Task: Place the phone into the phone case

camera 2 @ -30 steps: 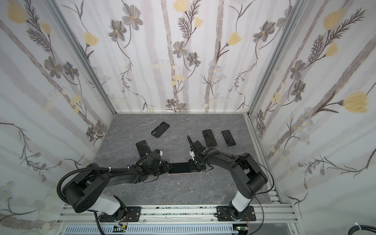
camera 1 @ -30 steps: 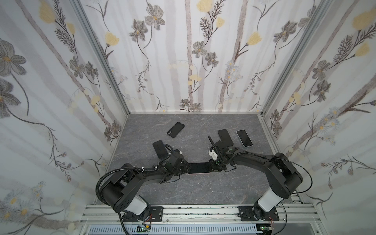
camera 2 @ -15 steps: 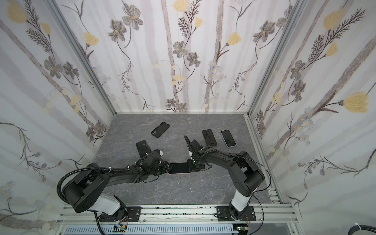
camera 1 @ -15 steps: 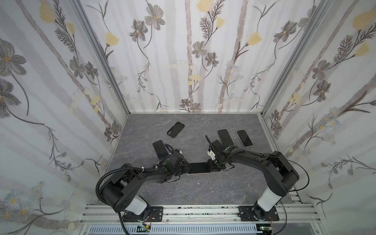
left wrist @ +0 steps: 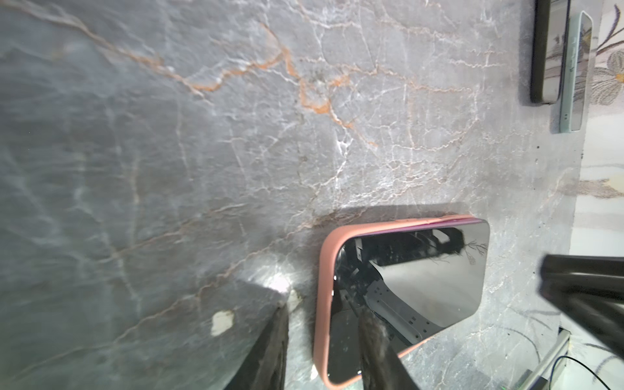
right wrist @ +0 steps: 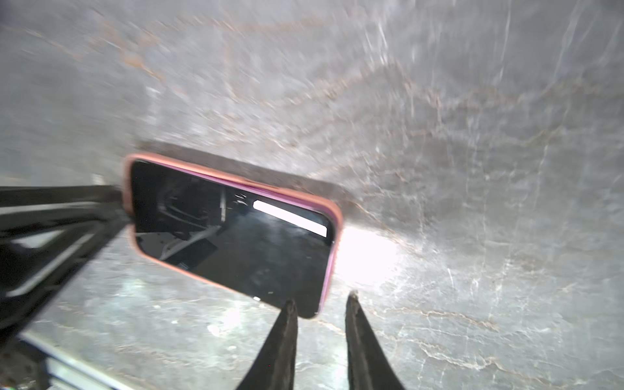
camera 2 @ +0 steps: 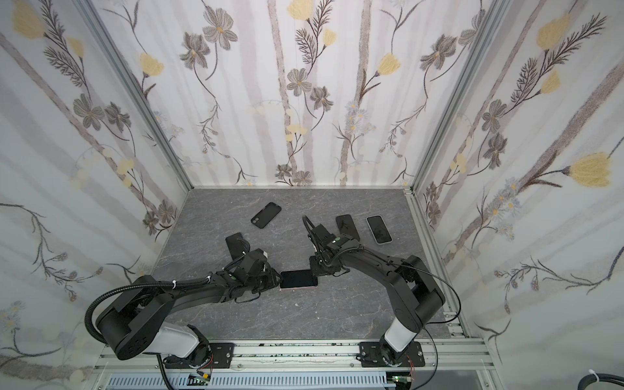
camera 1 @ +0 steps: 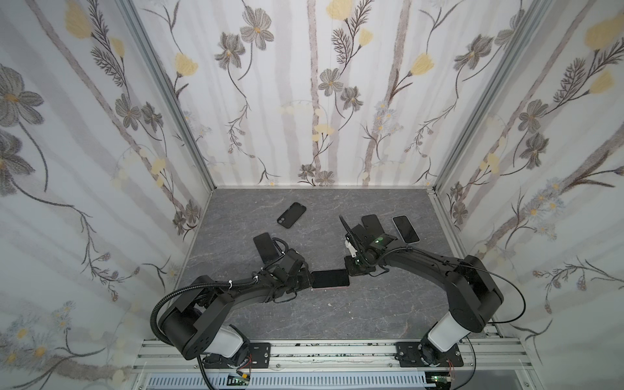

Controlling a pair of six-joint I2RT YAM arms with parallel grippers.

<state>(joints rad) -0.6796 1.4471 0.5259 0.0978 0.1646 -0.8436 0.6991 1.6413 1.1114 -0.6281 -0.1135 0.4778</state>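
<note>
phone (camera 1: 330, 278) in case (left wrist: 325, 270) on table (camera 1: 337, 314), between left pincer (camera 1: 309, 281) and right pincer (camera 1: 349, 270).

Black handset (camera 1: 291, 215) and white-rimmed handset (camera 1: 405, 229) lie side by side on grey marbled table (camera 1: 371, 314).

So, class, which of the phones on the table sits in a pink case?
The phone lying crosswise between the left gripper and right gripper: a salmon-pink case rims its screen. None farther back shows any pink.
</note>
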